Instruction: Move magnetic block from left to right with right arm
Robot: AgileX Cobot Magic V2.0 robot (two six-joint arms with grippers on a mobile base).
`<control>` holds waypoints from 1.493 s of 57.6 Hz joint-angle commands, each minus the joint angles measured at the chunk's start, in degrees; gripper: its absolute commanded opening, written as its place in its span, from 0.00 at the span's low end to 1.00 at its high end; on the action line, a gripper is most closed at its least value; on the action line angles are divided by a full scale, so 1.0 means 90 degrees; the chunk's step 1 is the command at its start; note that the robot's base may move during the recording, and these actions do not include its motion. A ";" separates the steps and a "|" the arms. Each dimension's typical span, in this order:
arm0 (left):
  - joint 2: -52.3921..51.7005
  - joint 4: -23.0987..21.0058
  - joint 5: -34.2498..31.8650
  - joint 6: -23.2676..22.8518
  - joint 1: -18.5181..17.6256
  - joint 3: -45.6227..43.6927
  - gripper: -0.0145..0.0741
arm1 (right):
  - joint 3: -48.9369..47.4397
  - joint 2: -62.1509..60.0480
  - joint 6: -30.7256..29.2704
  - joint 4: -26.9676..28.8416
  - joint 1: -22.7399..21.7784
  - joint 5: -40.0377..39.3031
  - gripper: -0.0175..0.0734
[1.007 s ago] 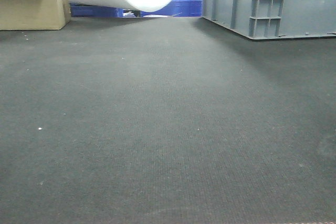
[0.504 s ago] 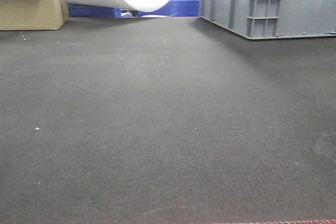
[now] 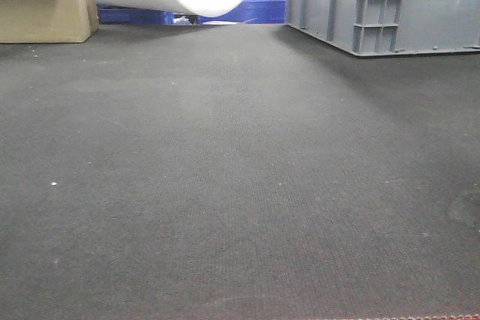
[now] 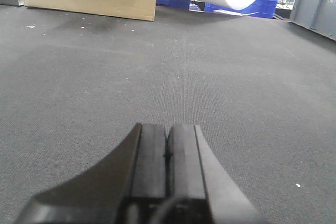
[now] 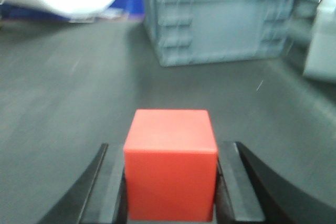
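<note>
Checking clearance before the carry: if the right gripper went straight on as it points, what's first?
Probably the grey crate, ahead across the mat; depth is unclear in this blurred view. The right gripper is shut on the magnetic block.

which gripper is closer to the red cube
Right. The right gripper has the red cube between its fingers, pads against both sides. The left gripper is shut on nothing, pointing over the dark carpet, with no cube in its view.
</note>
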 commanded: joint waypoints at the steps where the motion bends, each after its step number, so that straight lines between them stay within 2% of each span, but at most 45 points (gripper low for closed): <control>1: -0.0048 -0.0018 -0.0536 -0.0011 0.0001 0.0053 0.03 | -0.0452 0.0542 -0.0015 0.0354 -0.0012 0.0127 0.51; 11: -0.0048 -0.0018 -0.0536 -0.0011 0.0001 0.0053 0.03 | -0.0919 0.1896 -0.0015 0.0843 -0.0012 0.1470 0.51; 18: -0.0048 -0.0018 -0.0536 -0.0011 0.0001 0.0053 0.03 | -0.1172 0.2823 -0.0015 0.0877 -0.0012 0.2235 0.51; 36: -0.0048 -0.0018 -0.0536 -0.0011 0.0001 0.0053 0.03 | -0.1655 0.4529 -0.0015 0.1219 -0.0002 0.2610 0.51; 43: -0.0048 -0.0018 -0.0536 -0.0011 0.0001 0.0053 0.03 | -0.2065 0.5101 -0.0015 0.1219 0.0313 0.2613 0.51; 53: -0.0048 -0.0018 -0.0536 -0.0011 0.0001 0.0053 0.03 | -0.2816 0.5809 0.0061 0.1219 0.1218 0.2672 0.51; 65: -0.0048 -0.0018 -0.0536 -0.0011 0.0001 0.0053 0.03 | -0.3728 0.6814 0.1638 0.1062 0.2295 0.2735 0.51; 73: -0.0048 -0.0018 -0.0536 -0.0011 0.0001 0.0053 0.03 | -0.4423 0.7574 0.2685 0.0399 0.3007 0.3008 0.51; 80: -0.0048 -0.0018 -0.0536 -0.0011 0.0001 0.0053 0.03 | -0.5072 0.8281 0.3486 -0.0401 0.3613 0.3619 0.51; 86: -0.0048 -0.0018 -0.0536 -0.0011 0.0001 0.0053 0.03 | -0.5684 0.8861 0.3978 -0.0814 0.4014 0.4164 0.51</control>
